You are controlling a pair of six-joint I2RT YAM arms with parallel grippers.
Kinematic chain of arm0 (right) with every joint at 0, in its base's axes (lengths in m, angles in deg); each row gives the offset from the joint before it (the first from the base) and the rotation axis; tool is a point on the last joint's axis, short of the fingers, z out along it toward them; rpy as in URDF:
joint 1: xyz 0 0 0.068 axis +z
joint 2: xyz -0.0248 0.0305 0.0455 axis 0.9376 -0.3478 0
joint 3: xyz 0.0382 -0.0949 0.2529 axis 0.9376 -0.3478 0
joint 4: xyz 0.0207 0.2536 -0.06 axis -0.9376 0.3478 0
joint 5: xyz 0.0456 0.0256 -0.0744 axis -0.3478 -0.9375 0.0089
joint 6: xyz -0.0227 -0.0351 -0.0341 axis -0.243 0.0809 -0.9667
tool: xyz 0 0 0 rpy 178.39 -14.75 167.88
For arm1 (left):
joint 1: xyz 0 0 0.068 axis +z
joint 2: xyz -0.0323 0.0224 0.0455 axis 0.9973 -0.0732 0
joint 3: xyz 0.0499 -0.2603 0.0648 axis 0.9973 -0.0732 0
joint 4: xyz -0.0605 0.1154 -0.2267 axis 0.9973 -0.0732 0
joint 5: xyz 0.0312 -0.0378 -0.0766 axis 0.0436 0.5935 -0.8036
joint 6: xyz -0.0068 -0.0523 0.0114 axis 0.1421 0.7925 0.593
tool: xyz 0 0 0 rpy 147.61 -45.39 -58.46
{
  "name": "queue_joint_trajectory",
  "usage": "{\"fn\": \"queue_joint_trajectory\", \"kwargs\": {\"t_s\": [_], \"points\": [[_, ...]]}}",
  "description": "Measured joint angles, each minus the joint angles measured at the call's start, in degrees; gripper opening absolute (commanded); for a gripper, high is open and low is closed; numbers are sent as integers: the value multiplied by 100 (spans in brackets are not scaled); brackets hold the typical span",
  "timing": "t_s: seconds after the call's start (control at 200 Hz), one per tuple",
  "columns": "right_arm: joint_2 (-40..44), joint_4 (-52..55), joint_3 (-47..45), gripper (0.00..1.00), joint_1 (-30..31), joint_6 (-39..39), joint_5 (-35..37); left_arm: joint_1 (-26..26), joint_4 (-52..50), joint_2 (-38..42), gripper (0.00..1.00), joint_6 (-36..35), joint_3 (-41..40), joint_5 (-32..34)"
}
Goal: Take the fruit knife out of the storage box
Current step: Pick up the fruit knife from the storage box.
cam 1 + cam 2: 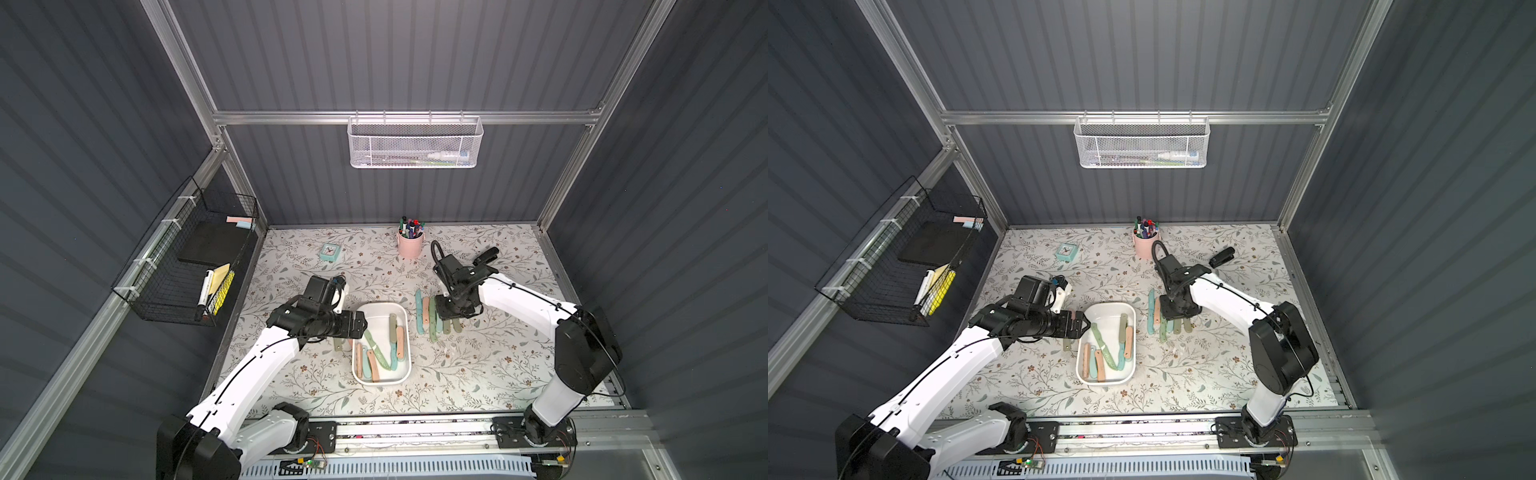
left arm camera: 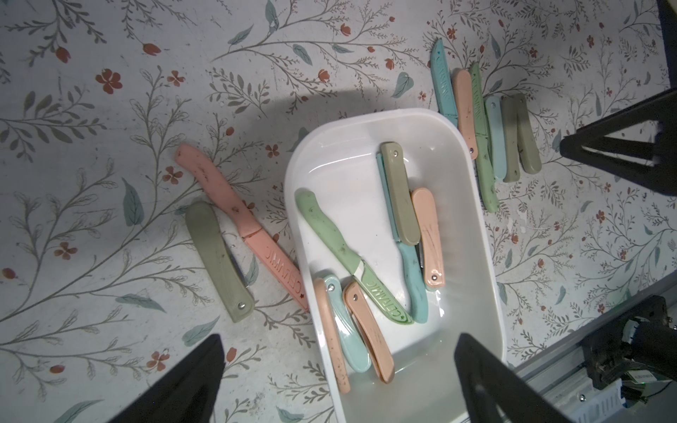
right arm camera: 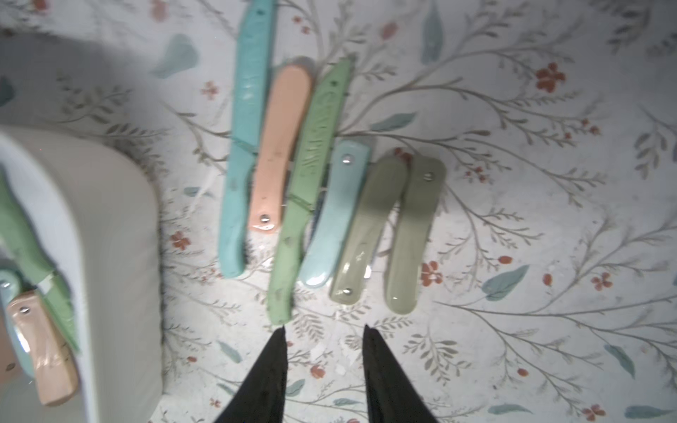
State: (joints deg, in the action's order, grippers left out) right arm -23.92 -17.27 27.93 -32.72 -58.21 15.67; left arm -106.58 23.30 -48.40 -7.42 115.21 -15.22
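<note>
the white, rounded storage box [image 1: 374, 316] sits on the floral worktop [image 1: 478, 365], several pastel fruit knives [image 2: 339, 249] jumbled inside; a row of six [image 3: 318, 146] lies just beside it, two more [image 2: 219, 205] opposite.

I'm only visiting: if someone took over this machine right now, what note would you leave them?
Left gripper: fingers wide open, empty, at the storage box's left side.
Right gripper: fingers apart, empty, above the row of six knives right of the box.
Done: eight knives lie on the table, counting two knives left of the box.
Left to do: several knives in the box to lift out.
</note>
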Motion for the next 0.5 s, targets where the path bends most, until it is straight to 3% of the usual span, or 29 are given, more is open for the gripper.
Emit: {"fn": "queue_joint_trajectory", "kwargs": {"t_s": [0.205,0.5], "points": [[-280,20,844,39,1051,286,-4,0,-61,238,99,151,0,564],[-1939,83,2223,40,1875,431,-240,11,-262,507,99,332,0,1091]]}}
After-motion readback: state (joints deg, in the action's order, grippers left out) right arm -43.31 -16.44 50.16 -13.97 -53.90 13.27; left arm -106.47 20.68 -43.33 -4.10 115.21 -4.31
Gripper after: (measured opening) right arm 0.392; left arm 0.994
